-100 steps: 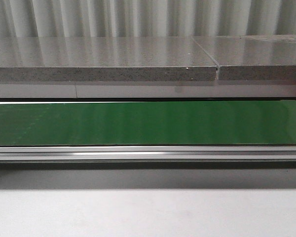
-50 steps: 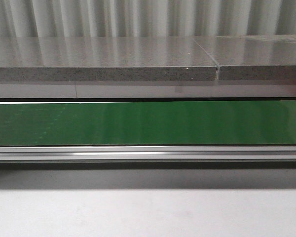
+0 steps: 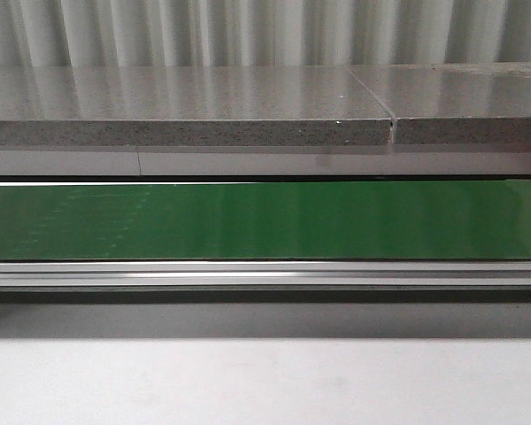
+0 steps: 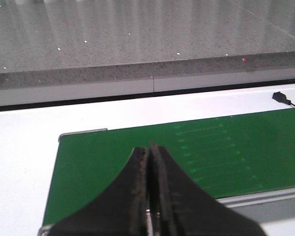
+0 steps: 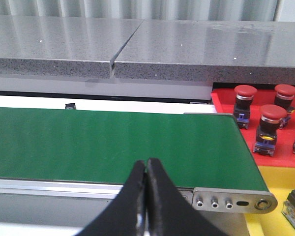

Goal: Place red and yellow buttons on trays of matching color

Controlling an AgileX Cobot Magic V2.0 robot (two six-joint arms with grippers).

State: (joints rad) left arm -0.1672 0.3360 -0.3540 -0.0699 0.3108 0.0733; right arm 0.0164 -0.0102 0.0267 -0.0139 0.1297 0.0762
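Red buttons (image 5: 268, 114): four, mushroom-capped, upright on red tray (image 5: 226, 110)
Yellow tray (image 5: 273, 182): glossy, adjoining
Belt (image 3: 265, 221): one, green, smooth
Left gripper (image 4: 148, 152): fingers pressed together, empty
Right gripper (image 5: 146, 164): likewise

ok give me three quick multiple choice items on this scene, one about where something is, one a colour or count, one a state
1. Where do the red-capped buttons stand?
A. on the green belt
B. on the red tray
C. on the grey counter

2. What colour is the conveyor belt?
A. green
B. blue
C. black

3. How are the right gripper's fingers?
A. wide open
B. shut on a button
C. shut with nothing between them

Answers:
1. B, the right wrist view shows them on the red tray past the belt's end.
2. A, every view shows it green.
3. C, the fingertips meet over the belt, nothing held.
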